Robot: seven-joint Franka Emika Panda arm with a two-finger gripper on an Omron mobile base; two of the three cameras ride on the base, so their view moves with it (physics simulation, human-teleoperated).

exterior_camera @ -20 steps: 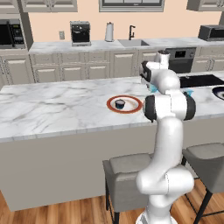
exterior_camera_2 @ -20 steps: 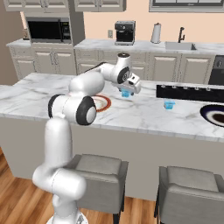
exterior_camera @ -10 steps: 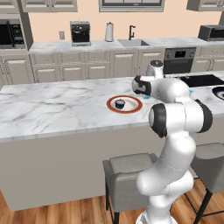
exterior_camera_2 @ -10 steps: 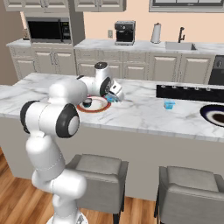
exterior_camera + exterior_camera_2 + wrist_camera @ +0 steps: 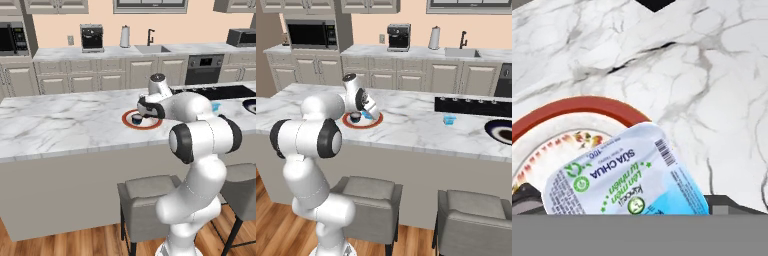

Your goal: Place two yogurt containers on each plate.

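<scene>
Holding a light blue yogurt cup (image 5: 629, 175) between its wide-set fingers, the gripper (image 5: 370, 111) hangs over the red-rimmed plate (image 5: 146, 125) on the marble island counter (image 5: 65, 120). In the hand view the cup's printed foil lid sits between the two dark fingertips (image 5: 527, 192), with the plate's red rim and white centre just beyond it. A dark navy cup (image 5: 136, 119) already stands on this plate, toward its left side in the left base view, close beside the gripper. Judging from that, the step in hand is setting down the second cup here. To do it well, the arm should lower straight down over a bare part of the white centre, apart from the navy cup so the two do not knock, and keep the cup level until its base meets the plate; only then should the fingers spread, and the hand should lift vertically so the pads do not drag the cup toward the rim. Another light blue cup (image 5: 449, 119) waits on the counter near the black cooktop (image 5: 471, 106), and the dark plate (image 5: 502, 131) lies well apart at the counter's right end.
</scene>
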